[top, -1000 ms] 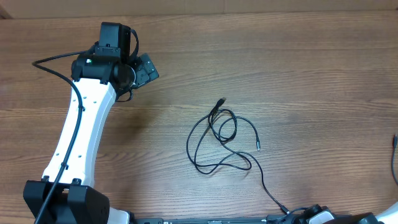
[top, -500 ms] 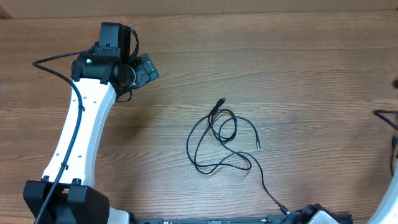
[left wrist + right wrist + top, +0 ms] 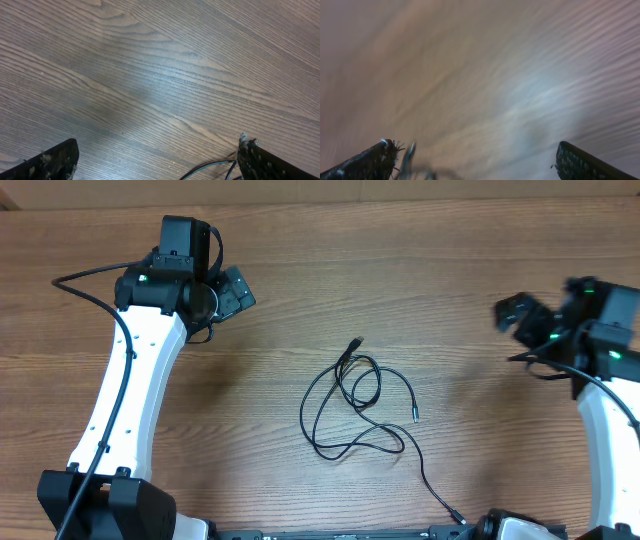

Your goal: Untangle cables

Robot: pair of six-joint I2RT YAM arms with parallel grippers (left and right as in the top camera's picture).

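Near the middle of the table [image 3: 450,270] I see the cables [image 3: 347,360]: thin black cords with small plug ends, looped loosely over one another, with one strand trailing to the table's near edge. From overhead, the left gripper [image 3: 235,288] sits toward the table's far left and the right gripper [image 3: 520,312] toward its right side. Both jaws stand wide apart, holding nothing. The left wrist view catches only a bit of cord at its bottom edge; the right wrist view is blurred.

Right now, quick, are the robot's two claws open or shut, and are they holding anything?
Left gripper: open, holding nothing.
Right gripper: open, holding nothing.
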